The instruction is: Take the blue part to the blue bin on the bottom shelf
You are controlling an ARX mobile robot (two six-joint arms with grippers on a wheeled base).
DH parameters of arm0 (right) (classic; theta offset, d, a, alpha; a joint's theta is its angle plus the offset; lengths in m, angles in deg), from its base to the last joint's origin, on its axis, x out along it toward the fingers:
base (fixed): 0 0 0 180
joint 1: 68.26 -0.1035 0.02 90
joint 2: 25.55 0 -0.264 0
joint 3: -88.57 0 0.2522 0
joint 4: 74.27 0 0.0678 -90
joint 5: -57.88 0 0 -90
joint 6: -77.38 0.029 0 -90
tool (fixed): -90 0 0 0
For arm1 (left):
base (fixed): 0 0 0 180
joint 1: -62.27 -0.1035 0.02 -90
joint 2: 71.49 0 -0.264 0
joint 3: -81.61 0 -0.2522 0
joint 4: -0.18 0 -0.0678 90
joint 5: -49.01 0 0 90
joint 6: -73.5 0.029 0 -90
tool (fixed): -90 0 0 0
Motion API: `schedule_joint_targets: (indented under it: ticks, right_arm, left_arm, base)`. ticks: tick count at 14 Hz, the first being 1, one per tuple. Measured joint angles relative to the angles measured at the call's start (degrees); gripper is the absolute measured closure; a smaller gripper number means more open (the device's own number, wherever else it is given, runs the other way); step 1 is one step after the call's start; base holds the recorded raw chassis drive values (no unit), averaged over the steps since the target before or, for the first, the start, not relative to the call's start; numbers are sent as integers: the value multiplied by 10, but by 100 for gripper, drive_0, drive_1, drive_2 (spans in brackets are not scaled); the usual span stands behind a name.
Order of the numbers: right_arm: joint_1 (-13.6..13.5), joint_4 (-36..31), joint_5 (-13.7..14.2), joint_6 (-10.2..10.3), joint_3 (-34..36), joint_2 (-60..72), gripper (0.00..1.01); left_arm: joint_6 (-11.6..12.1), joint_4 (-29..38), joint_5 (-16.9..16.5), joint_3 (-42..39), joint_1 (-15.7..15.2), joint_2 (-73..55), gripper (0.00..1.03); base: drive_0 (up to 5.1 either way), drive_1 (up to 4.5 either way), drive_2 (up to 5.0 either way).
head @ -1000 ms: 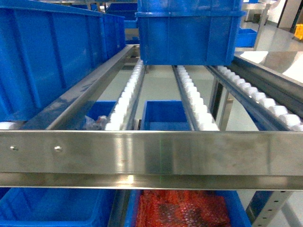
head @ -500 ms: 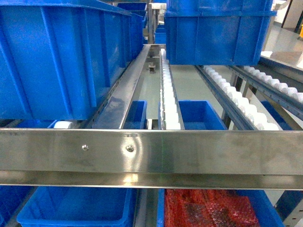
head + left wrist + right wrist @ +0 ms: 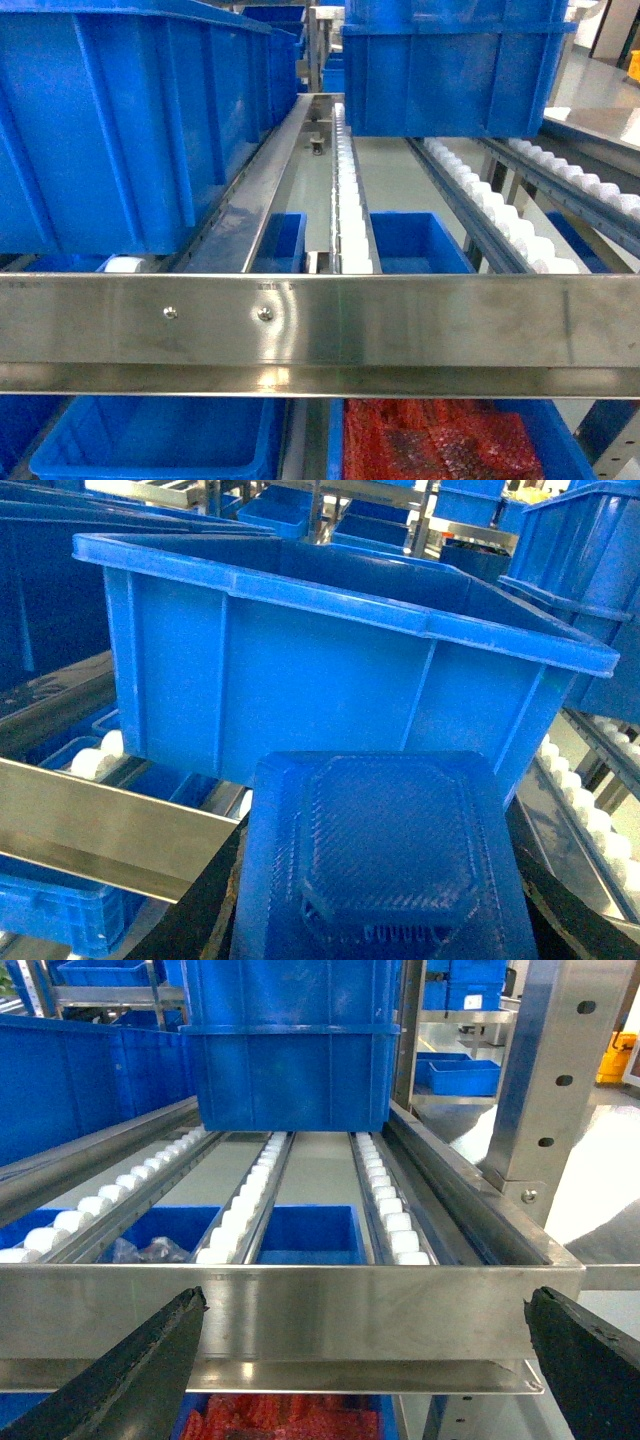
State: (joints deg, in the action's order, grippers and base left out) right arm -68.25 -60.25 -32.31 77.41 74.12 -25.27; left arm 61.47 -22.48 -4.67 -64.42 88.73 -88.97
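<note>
Carrying the blue part [image 3: 385,855] pinched in the left tool [image 3: 380,920] beside a big blue bin [image 3: 330,670], the robot faced the roller tier, right tool [image 3: 360,1360] spread and idle; next, I judged, lowering toward the bottom shelf's blue bin [image 3: 150,440].

Right pincer [image 3: 365,1360] agape — fingers [image 3: 130,1375] wide apart; left pincer [image 3: 380,880] gripping a blue part [image 3: 385,845].
</note>
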Motion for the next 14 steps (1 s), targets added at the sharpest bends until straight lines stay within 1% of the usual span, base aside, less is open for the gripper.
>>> schedule_joint_targets:
  ticks: [14]
  right_arm:
    - [0, 0, 2, 0, 0, 0, 3]
  left_arm:
    - [0, 0, -1, 0, 1, 0, 60]
  base:
    - [0, 0, 0]
